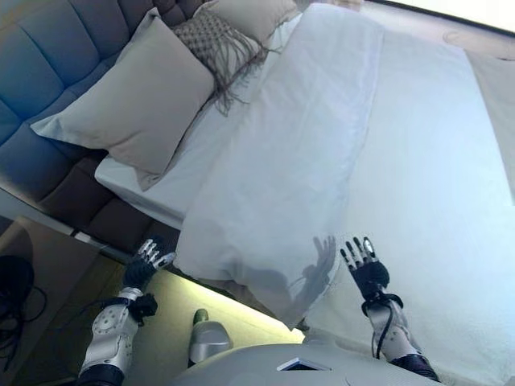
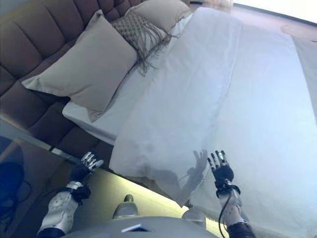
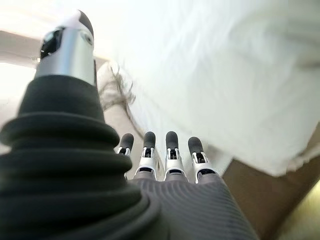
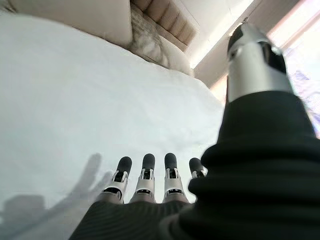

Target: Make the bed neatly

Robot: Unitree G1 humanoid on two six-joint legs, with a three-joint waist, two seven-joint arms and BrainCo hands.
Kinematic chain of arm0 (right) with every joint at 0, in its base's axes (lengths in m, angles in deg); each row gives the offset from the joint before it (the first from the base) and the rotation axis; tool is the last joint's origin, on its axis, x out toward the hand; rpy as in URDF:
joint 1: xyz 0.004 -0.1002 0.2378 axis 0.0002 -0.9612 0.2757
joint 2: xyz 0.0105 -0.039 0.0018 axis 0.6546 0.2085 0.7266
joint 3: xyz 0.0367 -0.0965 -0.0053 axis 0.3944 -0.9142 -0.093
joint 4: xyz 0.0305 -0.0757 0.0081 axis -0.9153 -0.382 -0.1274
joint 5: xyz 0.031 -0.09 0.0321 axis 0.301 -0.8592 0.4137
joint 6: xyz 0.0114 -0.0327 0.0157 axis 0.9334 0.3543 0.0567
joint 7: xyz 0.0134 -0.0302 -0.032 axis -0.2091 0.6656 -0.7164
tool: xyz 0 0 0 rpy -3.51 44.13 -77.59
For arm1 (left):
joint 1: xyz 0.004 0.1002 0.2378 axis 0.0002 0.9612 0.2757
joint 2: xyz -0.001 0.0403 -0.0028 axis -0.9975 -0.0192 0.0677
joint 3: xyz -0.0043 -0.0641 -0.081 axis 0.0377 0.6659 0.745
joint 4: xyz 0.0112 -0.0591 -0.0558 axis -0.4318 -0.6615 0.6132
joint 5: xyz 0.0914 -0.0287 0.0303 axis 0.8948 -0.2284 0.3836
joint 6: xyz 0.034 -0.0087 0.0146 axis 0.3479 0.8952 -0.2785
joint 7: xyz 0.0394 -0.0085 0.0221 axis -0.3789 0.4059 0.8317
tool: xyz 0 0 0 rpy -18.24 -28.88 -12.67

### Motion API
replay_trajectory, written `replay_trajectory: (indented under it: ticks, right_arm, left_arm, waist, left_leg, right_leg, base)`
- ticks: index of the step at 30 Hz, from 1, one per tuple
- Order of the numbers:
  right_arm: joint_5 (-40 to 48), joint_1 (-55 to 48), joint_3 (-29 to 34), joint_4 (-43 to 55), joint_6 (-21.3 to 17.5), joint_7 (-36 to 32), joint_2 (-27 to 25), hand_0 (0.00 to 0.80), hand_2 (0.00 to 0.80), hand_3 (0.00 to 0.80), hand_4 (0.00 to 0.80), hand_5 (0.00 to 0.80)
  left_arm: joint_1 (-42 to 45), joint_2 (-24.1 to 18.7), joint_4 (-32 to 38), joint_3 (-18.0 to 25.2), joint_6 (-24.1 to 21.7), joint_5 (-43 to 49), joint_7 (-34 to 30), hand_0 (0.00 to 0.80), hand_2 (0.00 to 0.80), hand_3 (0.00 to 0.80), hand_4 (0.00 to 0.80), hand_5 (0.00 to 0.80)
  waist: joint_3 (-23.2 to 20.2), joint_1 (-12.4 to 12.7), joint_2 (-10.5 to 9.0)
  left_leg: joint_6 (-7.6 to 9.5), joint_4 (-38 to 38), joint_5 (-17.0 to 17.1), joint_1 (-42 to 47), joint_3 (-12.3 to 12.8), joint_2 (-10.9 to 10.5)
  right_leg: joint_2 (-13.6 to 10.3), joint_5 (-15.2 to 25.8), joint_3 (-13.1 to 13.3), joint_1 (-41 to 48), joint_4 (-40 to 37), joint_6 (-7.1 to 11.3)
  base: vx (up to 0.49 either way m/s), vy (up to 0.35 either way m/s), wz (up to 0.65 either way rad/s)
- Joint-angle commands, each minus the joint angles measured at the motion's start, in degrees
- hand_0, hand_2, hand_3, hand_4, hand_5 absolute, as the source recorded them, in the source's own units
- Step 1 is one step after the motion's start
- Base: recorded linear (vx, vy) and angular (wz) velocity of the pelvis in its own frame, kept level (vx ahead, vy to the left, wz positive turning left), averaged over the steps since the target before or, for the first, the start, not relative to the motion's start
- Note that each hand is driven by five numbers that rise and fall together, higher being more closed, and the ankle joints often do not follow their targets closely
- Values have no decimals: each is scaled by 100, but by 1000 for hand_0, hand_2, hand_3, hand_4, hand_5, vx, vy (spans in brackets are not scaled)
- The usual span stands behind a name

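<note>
A white duvet [image 1: 322,153] lies over the bed, its top part folded back in a broad band, with one corner hanging over the near edge [image 1: 265,281]. A large beige pillow [image 1: 137,96], a fringed knitted cushion [image 1: 217,44] and another beige pillow [image 1: 249,12] lean on the dark tufted headboard [image 1: 48,56]. My left hand [image 1: 146,264] is open, beside the bed's near edge, just left of the hanging corner, holding nothing. My right hand [image 1: 364,267] is open, fingers straight, just above the duvet near its edge. Both hands show empty in the wrist views, left hand [image 3: 165,165], right hand [image 4: 150,185].
The white fitted sheet [image 1: 153,189] shows bare below the large pillow. A lit strip of floor [image 1: 233,322] runs along the bed's side. A dark bedside surface [image 1: 32,265] stands at the lower left.
</note>
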Motion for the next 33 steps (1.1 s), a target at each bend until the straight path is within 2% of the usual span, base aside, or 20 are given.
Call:
replay_trajectory:
  ticks: [1, 3, 5, 8, 12, 14, 16, 19, 20, 22, 25, 27, 29, 33]
  right_arm:
    - [-8, 202, 384, 482, -226, 17, 38, 0, 0, 0, 0, 0]
    - [-44, 265, 442, 473, -209, 55, 249, 0, 0, 0, 0, 0]
    - [-89, 293, 413, 429, -170, -23, 379, 0, 0, 0, 0, 0]
    - [-127, 240, 318, 417, -62, -207, 482, 0, 0, 0, 0, 0]
    - [-71, 168, 137, 462, -138, -201, 512, 0, 0, 0, 0, 0]
    - [-44, 136, 35, 458, -175, -113, 502, 0, 0, 0, 0, 0]
    - [22, 147, -59, 396, -215, -128, 483, 0, 0, 0, 0, 0]
    - [20, 219, -170, 291, -223, -240, 464, 0, 0, 0, 0, 0]
    - [-22, 259, -176, 271, -98, -243, 444, 0, 0, 0, 0, 0]
    - [-83, 293, -162, 222, 132, -222, 368, 0, 0, 0, 0, 0]
    - [-60, 174, -237, 382, 298, -292, 199, 0, 0, 0, 0, 0]
    - [37, 84, -195, 409, 242, -261, 83, 0, 0, 0, 0, 0]
    - [81, 56, -126, 449, 140, -375, -14, 0, 0, 0, 0, 0]
    - [48, -38, 76, 416, 69, -407, 35, 0, 0, 0, 0, 0]
  left_arm:
    - [-375, -190, 293, 19, -220, 172, -88, 0, 0, 0, 0, 0]
    - [-507, -293, 289, -35, -125, 255, -73, 0, 0, 0, 0, 0]
    - [-576, -385, 355, 14, -43, 299, -12, 0, 0, 0, 0, 0]
    - [-598, -386, 366, 54, -36, 296, 226, 0, 0, 0, 0, 0]
    - [-593, -264, 158, -18, -172, 391, 453, 0, 0, 0, 0, 0]
    - [-654, -197, -28, -97, -283, 299, 534, 0, 0, 0, 0, 0]
    - [-679, -113, -76, -84, -271, 170, 532, 0, 0, 0, 0, 0]
    - [-688, -64, -65, -62, -245, 139, 577, 0, 0, 0, 0, 0]
    - [-674, -65, -99, -24, -251, 113, 587, 0, 0, 0, 0, 0]
    - [-587, -81, -111, 31, -199, 130, 660, 0, 0, 0, 0, 0]
    - [-578, -62, -61, -22, -232, 146, 681, 0, 0, 0, 0, 0]
    - [-667, -15, -92, -88, -267, 143, 569, 0, 0, 0, 0, 0]
    - [-664, 86, -15, -137, -193, 13, 341, 0, 0, 0, 0, 0]
    - [-520, 514, -355, -264, 706, -1453, -189, 0, 0, 0, 0, 0]
  waist:
    - [21, 37, 59]
    - [24, -49, -6]
    - [17, -51, -10]
    - [-75, 10, 111]
    - [-205, 89, 135]
    - [-234, 108, 118]
    - [-240, 164, 87]
    - [-227, 226, -2]
    - [-232, 216, -27]
    - [-204, 240, -69]
    - [-114, 278, -270]
    - [-28, 314, -343]
    - [57, 276, -371]
    - [-20, 76, -173]
  left_leg:
    - [626, 789, -580, -53, 49, -358]
    - [823, 726, -708, 40, 318, -663]
    - [980, 534, -730, 172, 522, -867]
    - [1216, 140, -487, 198, 534, -1057]
    - [1378, -1, -267, 59, 322, -1246]
    - [1439, -38, -204, 11, 235, -1310]
    - [1373, -108, -136, 23, 208, -1275]
    - [1110, -109, -63, -4, 244, -1080]
    - [940, -106, -7, -50, 269, -890]
    - [676, -171, 144, -79, 405, -506]
    - [395, -191, 545, -500, 499, -10]
    - [348, 9, 569, -789, 417, 35]
    - [410, 561, 283, -916, 422, -35]
    - [508, 346, 267, -660, 474, -171]
  right_leg:
    - [-558, 570, 218, -293, 359, 31]
    - [-865, 1268, 206, -480, 276, 174]
    - [-912, 1540, 65, -795, 662, 215]
    - [-501, 1089, 10, -908, 1452, 8]
    - [-209, 796, 91, -916, 2130, -226]
    - [-186, 709, 81, -903, 2325, -311]
    - [-189, 657, -9, -788, 2106, -349]
    - [-138, 587, -124, -533, 1242, -336]
    - [-57, 440, -114, -491, 942, -342]
    - [162, 45, -281, -239, 638, -283]
    - [542, -100, -404, 49, 240, -329]
    - [628, -88, -474, 164, 101, -368]
    - [580, -51, -502, 104, 76, -432]
    - [488, -20, -320, 47, 170, -376]
  base:
    - [-33, 308, -16]
    - [-58, 259, -19]
    - [-108, 283, -11]
    - [-136, 261, -42]
    - [-101, 114, -24]
    - [-113, 3, -4]
    - [-101, -136, -12]
    - [-104, -304, -12]
    - [-73, -325, -1]
    - [-51, -345, 6]
    - [-117, -344, 1]
    - [-212, -221, 5]
    - [-180, -84, 3]
    - [41, 129, -5]
